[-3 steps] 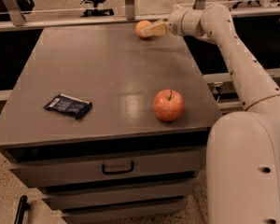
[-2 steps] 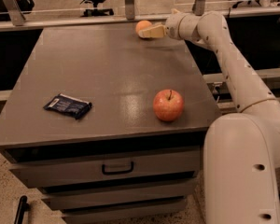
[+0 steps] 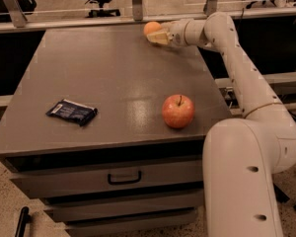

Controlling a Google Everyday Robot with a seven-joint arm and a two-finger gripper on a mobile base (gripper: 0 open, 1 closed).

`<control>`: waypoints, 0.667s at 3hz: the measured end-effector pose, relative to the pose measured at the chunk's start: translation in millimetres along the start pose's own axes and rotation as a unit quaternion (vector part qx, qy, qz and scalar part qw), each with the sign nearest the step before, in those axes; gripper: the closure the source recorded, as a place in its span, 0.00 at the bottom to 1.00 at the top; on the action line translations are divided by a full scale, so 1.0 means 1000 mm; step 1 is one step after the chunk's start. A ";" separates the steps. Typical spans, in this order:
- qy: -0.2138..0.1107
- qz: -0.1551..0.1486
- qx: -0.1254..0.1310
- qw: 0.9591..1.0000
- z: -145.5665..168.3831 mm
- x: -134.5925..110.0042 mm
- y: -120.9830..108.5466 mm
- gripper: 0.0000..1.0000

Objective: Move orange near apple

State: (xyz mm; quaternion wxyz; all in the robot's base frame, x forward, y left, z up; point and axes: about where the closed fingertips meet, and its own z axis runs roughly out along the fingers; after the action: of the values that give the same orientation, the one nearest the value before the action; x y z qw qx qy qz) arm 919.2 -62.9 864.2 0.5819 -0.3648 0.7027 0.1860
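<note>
The grey table (image 3: 113, 68) carries 3 things. An orange (image 3: 151, 27) sits at its far edge, right of the middle. An apple (image 3: 178, 111) stands upright near the front right corner, well apart from the orange. A dark packet (image 3: 72, 112) lies flat toward the front left. The gripper (image 3: 158, 36) is low over the far edge, just beside the orange.

The small, plain orange (image 3: 151, 27) sits at the far edge of the bench (image 3: 103, 68), right against the gripper (image 3: 157, 36). The larger red apple (image 3: 178, 111), yellow-speckled, stands stem-up near the front edge, well apart.
</note>
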 end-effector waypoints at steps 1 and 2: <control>0.004 -0.009 -0.019 1.000 -0.003 0.002 0.005 0.67; -0.002 -0.024 -0.036 0.999 -0.016 -0.003 0.007 0.90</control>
State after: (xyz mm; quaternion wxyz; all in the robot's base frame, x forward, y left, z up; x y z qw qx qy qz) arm 903.5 -68.7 870.6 0.5739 -0.4017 0.6857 0.1978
